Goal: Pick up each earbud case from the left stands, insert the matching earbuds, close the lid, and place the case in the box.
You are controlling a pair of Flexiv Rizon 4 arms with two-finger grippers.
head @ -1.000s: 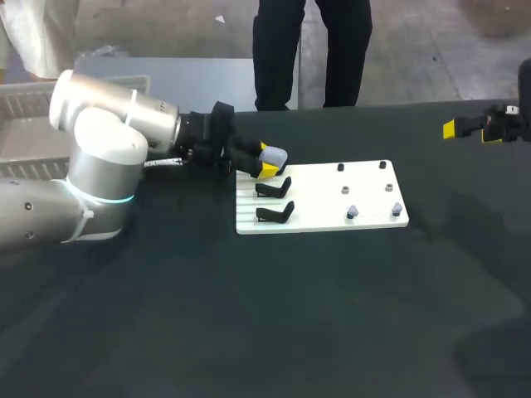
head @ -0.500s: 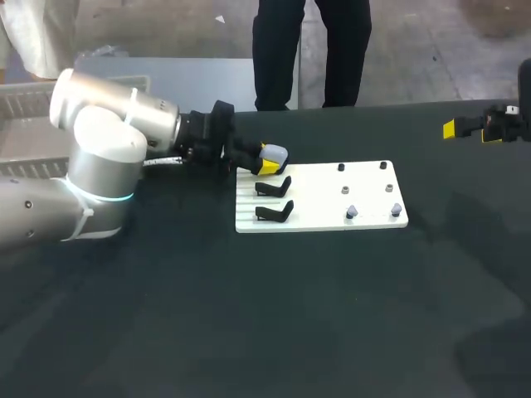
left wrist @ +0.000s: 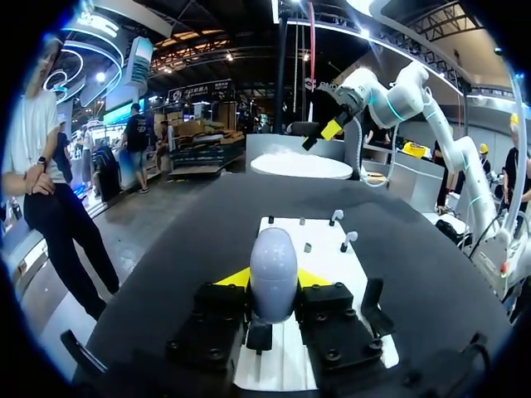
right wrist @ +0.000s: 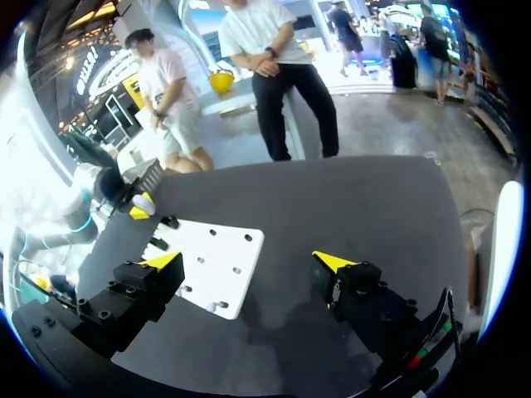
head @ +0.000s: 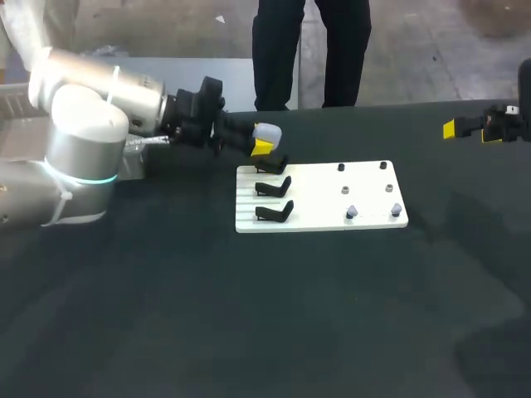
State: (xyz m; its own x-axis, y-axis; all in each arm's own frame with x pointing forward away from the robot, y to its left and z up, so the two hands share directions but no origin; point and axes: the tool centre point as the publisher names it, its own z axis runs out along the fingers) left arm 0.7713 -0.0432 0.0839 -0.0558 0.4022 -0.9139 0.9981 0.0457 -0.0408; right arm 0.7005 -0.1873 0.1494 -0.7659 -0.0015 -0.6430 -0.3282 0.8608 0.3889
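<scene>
A pale grey, egg-shaped earbud case (head: pixel 267 132) is held in my left gripper (head: pixel 264 143), just above and behind the top black stand (head: pixel 272 167). In the left wrist view the case (left wrist: pixel 273 267) stands upright, pinched between the yellow fingertips (left wrist: pixel 236 278), and my left gripper (left wrist: pixel 273 280) is shut on it. The other two stands (head: pixel 275 211) on the white board (head: pixel 315 199) hold nothing. Small earbuds (head: pixel 351 213) sit on pegs at the board's right half. My right gripper (right wrist: pixel 253 262) hangs open over the table's far right, holding nothing.
The white board (right wrist: pixel 211 259) lies left of and ahead of my right gripper (head: pixel 473 126). Dark tabletop (head: pixel 290 315) stretches wide in front of the board. A grey crate edge (head: pixel 10 104) shows behind my left arm.
My left gripper closed on the case, then lifted it up and back to the left, off the top stand. The right arm has not moved.
</scene>
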